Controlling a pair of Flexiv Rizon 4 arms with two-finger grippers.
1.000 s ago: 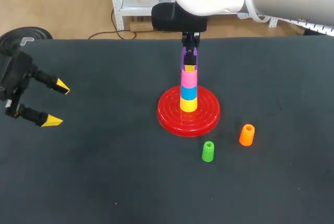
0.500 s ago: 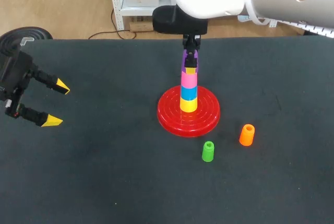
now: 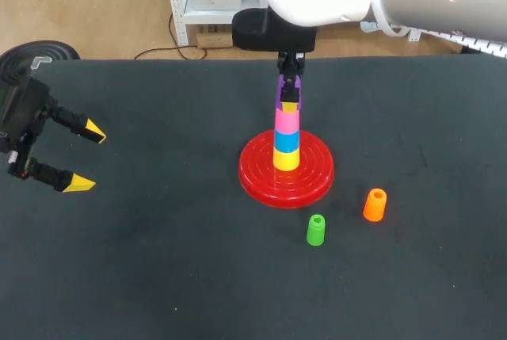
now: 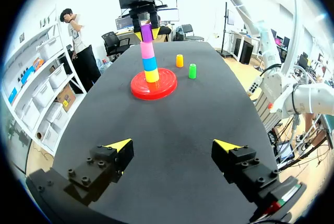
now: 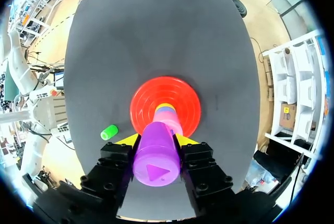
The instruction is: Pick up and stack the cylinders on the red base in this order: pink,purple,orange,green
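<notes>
A red base (image 3: pixel 253 177) sits mid-table and carries a stack of a yellow (image 3: pixel 286 158), a blue (image 3: pixel 287 141) and a pink cylinder (image 3: pixel 287 122). My right gripper (image 3: pixel 289 96) is shut on the purple cylinder (image 3: pixel 282 90), held upright directly over the pink one; whether they touch I cannot tell. In the right wrist view the purple cylinder (image 5: pixel 156 153) fills the gap between the fingers, with the base (image 5: pixel 143 98) below. The orange cylinder (image 3: pixel 375 204) and green cylinder (image 3: pixel 315 230) stand on the table right of the base. My left gripper (image 3: pixel 85 158) is open at the table's left side.
In the left wrist view the open left gripper (image 4: pixel 172 144) faces the stack (image 4: pixel 150 62) far ahead across bare black tabletop (image 4: pixel 172 114). The orange and green cylinders stand a little apart from each other near the base's front right.
The right gripper has sunk slightly with the purple cylinder toward the pink one, then held still. The left arm has not moved.
</notes>
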